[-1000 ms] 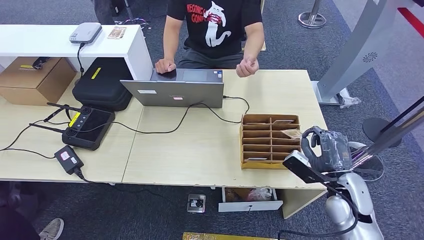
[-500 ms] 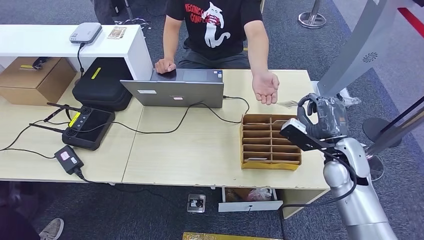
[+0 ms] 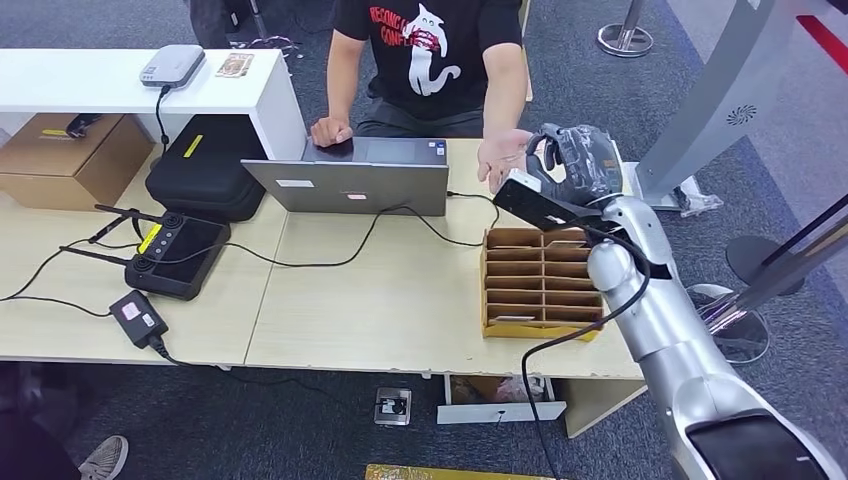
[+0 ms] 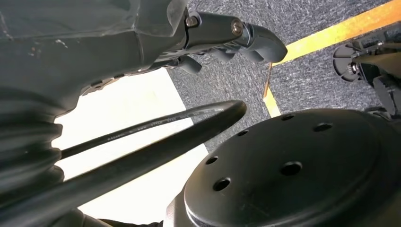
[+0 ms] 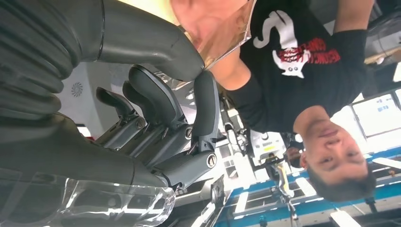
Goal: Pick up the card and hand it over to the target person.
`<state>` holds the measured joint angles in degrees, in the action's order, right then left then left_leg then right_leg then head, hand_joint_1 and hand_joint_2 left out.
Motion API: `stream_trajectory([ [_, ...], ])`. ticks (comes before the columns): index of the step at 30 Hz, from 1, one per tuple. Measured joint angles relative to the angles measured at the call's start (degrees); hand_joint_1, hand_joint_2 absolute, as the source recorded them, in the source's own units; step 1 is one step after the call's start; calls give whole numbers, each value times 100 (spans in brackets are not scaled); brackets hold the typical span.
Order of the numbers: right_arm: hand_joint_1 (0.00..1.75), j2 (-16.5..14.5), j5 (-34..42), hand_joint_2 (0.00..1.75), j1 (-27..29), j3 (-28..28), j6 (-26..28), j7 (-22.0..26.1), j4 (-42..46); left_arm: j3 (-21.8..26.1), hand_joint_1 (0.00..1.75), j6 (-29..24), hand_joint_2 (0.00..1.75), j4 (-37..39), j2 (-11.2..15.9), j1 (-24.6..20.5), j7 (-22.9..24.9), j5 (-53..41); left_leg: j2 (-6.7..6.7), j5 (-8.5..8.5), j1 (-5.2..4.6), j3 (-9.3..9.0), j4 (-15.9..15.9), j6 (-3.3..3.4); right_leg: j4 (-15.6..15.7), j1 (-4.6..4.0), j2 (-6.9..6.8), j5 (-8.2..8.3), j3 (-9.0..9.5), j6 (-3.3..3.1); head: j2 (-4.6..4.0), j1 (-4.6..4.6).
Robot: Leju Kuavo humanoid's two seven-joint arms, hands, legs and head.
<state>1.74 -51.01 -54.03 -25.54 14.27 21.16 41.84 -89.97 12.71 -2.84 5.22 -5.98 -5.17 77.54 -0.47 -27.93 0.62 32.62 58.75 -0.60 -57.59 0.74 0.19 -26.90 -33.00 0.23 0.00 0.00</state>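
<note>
Head view, right hand (image 3: 572,152) pinching card (image 5: 222,35) above person's palm (image 3: 503,157), cardboard organizer (image 3: 541,283) holding few cards, left hand (image 4: 142,42) state unclear

Red lettering on the person's black T-shirt (image 3: 430,50), beside and across a white cat drawing, begins "RECONC" over "CONF"; the remainder is cut off. It is above and to the left of the right hand (image 3: 572,158) in the head view. "AWM STYLE" is legible on the black cable.
</note>
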Motion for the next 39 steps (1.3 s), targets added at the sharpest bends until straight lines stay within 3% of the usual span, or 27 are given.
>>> stream_trajectory([
  [2, 52, -21, 5, 175, -32, -24, -15, 0, -75, 2, 0, -7, 175, 3, -6, 1, 0, 7, -1, 0, 0, -1, -1, 0, 2, -1, -2, 0, 1, 0, 0, 0],
  [3, 19, -33, 10, 175, -61, -40, -25, -2, -135, 5, 0, -11, 175, 6, -10, 2, 0, 14, -5, 0, 0, 1, 0, 0, 1, 0, -5, -1, 1, 0, 0, 0],
  [4, 0, -50, 18, 175, -99, -61, -34, 2, -206, 12, 0, -16, 175, 9, -16, 5, -3, 26, -4, 0, 0, 1, 0, 0, 1, 0, -4, 0, 0, 0, 0, 0],
  [13, 0, -64, 149, 175, -225, -238, 38, 92, -386, 3, 0, -9, 175, 62, -52, 38, -54, 93, -7, 0, -1, 4, 1, -1, -1, 1, -6, -2, -1, -1, 0, 0],
  [23, 0, 216, 316, 175, -37, -449, 20, 40, 59, 21, 0, -9, 175, 95, -77, 56, -65, 162, -19, 1, 0, 6, 3, 1, 0, 0, -17, -3, 1, 1, 0, 0],
  [32, 0, 1054, 488, 175, 557, -601, -843, -359, 1976, 70, 0, 12, 175, 187, -125, 89, -82, 331, -35, 2, 1, 7, 3, 3, 7, -2, -34, -6, 6, 2, 0, 0],
  [39, 0, 1834, 290, 175, 1524, -323, -1127, -711, 3416, 5, 0, 7, 175, 283, -160, 94, -117, 403, -45, 2, 2, 2, -2, 4, 18, -3, -45, -8, 15, 3, 0, 0],
])
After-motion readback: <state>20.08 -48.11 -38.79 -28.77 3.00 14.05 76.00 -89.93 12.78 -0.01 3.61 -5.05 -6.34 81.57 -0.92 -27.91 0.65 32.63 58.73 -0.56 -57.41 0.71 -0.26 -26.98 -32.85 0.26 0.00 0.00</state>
